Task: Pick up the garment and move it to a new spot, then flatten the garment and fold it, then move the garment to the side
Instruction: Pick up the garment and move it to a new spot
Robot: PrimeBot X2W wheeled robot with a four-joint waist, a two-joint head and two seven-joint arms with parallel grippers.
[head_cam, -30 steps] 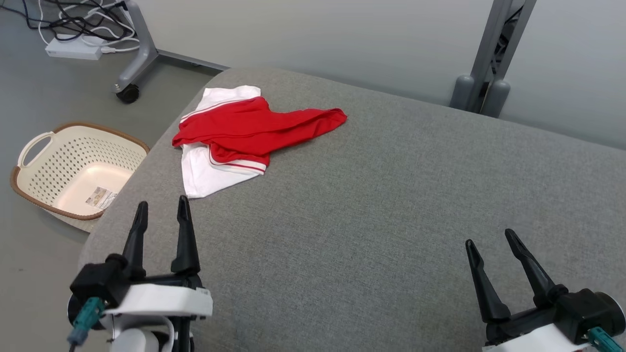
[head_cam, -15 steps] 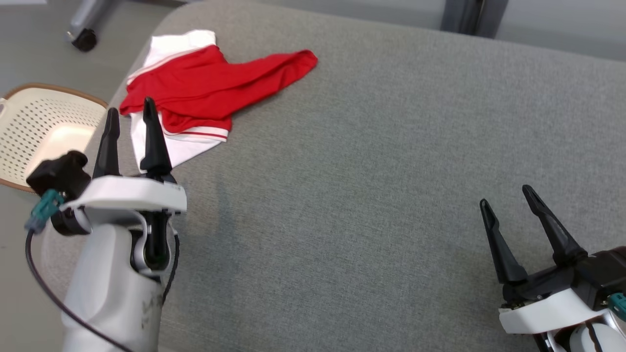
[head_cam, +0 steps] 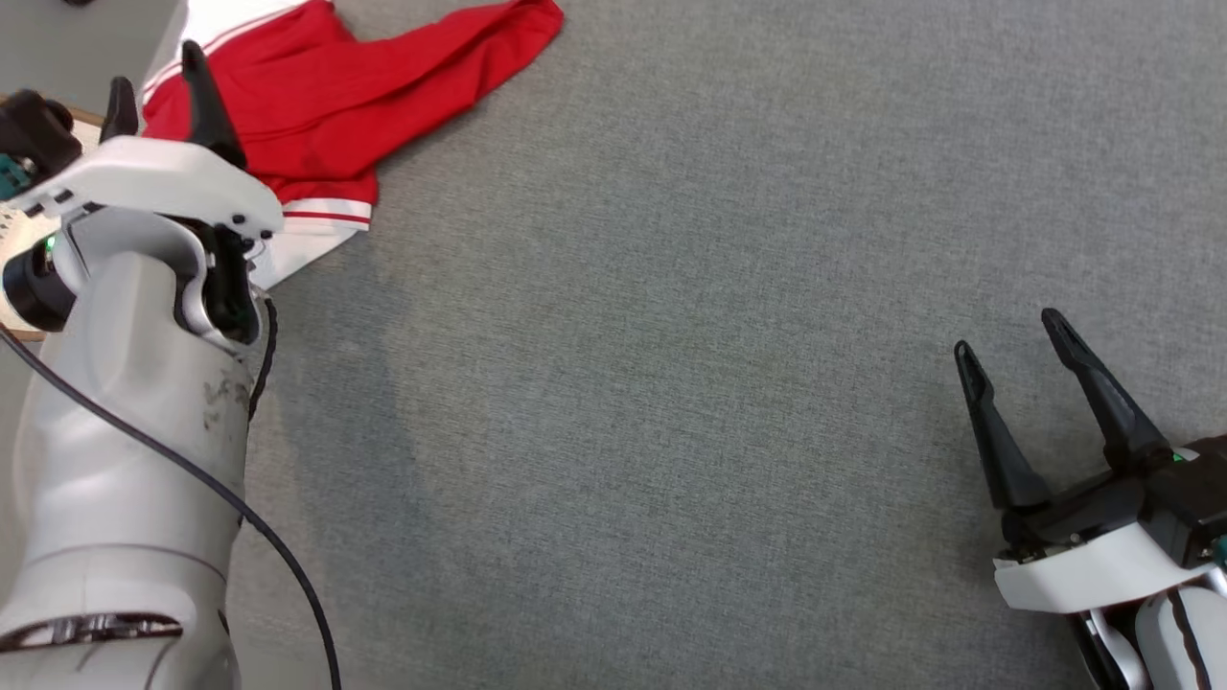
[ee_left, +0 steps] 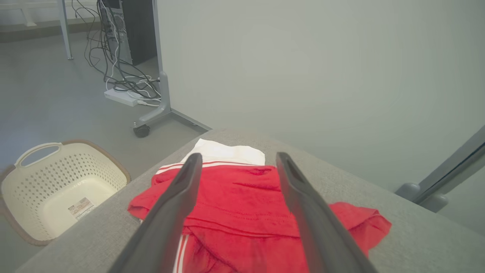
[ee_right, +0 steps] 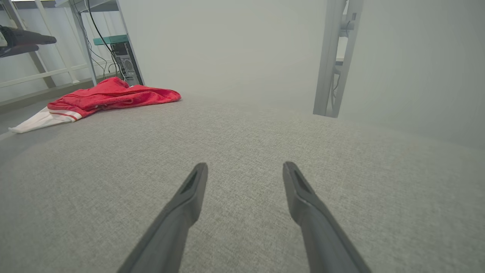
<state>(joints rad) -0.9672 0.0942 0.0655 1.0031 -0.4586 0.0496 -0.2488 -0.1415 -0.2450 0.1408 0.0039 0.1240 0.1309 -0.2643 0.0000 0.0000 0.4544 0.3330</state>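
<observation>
The garment point(head_cam: 316, 86), 1 red-and-white piece, lies crumpled at the upper left of the head view on the grey cushion point(head_cam: 671, 335). I judge it light, soft and limp. It will sag and bunch, so I'd pinch a raised red fold rather than the flat white hem. My left gripper point(head_cam: 155, 67) points at it, jaws spread and empty. My right gripper point(head_cam: 1007, 333), at the lower right, is spread too. I count 2 grippers and 1 basket point(ee_left: 110, 167).

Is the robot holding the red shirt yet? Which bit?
No, nothing is held. The left gripper is open near the garment; the right gripper is open over the grey fabric surface.
</observation>
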